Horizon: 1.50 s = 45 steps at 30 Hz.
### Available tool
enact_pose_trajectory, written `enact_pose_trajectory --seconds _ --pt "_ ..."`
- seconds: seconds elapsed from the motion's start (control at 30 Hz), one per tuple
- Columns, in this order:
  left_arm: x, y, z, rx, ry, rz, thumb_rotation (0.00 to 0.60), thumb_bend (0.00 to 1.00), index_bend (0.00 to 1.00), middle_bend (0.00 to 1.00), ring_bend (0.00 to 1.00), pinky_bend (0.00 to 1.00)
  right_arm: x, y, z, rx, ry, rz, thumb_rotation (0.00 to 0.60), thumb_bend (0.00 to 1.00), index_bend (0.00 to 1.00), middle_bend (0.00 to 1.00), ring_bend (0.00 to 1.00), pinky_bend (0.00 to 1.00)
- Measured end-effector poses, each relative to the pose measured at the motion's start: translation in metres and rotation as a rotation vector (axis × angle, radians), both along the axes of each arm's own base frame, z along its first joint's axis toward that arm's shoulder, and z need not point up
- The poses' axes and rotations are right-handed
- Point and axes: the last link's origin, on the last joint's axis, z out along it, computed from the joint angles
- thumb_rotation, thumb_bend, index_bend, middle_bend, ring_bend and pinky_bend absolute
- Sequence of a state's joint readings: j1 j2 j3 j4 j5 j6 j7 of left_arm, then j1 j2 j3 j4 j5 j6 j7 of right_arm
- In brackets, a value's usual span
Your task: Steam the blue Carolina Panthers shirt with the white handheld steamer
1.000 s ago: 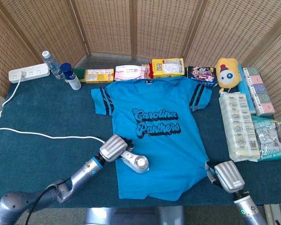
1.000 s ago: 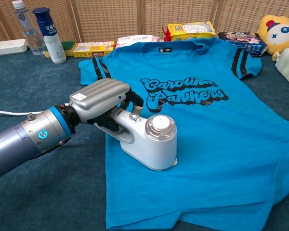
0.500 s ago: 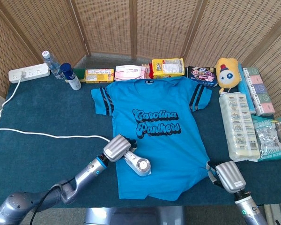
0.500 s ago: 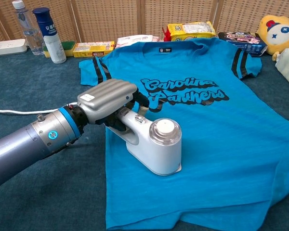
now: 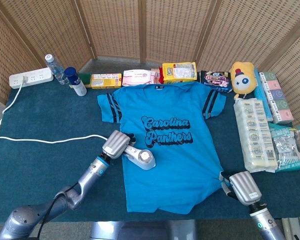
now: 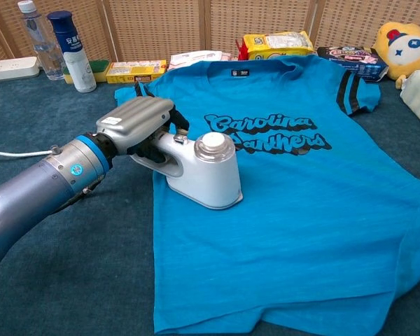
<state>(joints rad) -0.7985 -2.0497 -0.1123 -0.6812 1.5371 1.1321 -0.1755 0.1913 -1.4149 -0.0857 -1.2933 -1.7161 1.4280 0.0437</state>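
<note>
The blue Carolina Panthers shirt (image 5: 175, 165) (image 6: 301, 210) lies flat on the dark green table, collar toward the far edge. My left hand (image 5: 116, 144) (image 6: 134, 124) grips the handle of the white handheld steamer (image 5: 140, 158) (image 6: 201, 171), which rests on the shirt's left side just left of the lettering. The steamer's white cord (image 5: 45, 140) runs left across the table. My right hand (image 5: 244, 186) sits at the shirt's lower right hem near the table's front edge; whether it pinches the cloth is unclear, and the chest view does not show it.
A power strip (image 5: 30, 78), a water bottle (image 5: 55, 68) and a blue-capped bottle (image 5: 75, 81) stand at the back left. Snack boxes (image 5: 179, 71) line the far edge. A yellow plush toy (image 5: 242, 76) and packaged goods (image 5: 255, 134) fill the right side.
My left hand has slid the steamer up the shirt's left side, from below the lettering closer to it. The cord followed. The right hand stayed put.
</note>
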Motion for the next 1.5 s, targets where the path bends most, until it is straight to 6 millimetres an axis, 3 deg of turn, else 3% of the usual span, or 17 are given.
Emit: enact_pose_trajectory --seconds 0.23,0.8,1.5 --pt "0.002 0.002 -0.002 -0.001 -0.033 0.031 0.600 0.50 0.76 0.80 0.71 0.76 0.000 0.000 0.000 0.000 0.002 -0.003 0.600 0.60 0.69 0.68 0.73 0.81" --pt "0.031 -0.039 -0.011 -0.103 -0.041 -0.172 0.600 0.49 0.76 0.80 0.71 0.76 -0.001 0.002 0.003 -0.007 0.000 -0.005 0.600 0.60 0.69 0.68 0.73 0.82" --pt "0.006 -0.021 0.001 -0.055 0.043 -0.146 0.600 0.49 0.76 0.80 0.71 0.76 0.000 0.001 0.000 -0.002 -0.002 -0.001 0.600 0.60 0.70 0.68 0.73 0.82"
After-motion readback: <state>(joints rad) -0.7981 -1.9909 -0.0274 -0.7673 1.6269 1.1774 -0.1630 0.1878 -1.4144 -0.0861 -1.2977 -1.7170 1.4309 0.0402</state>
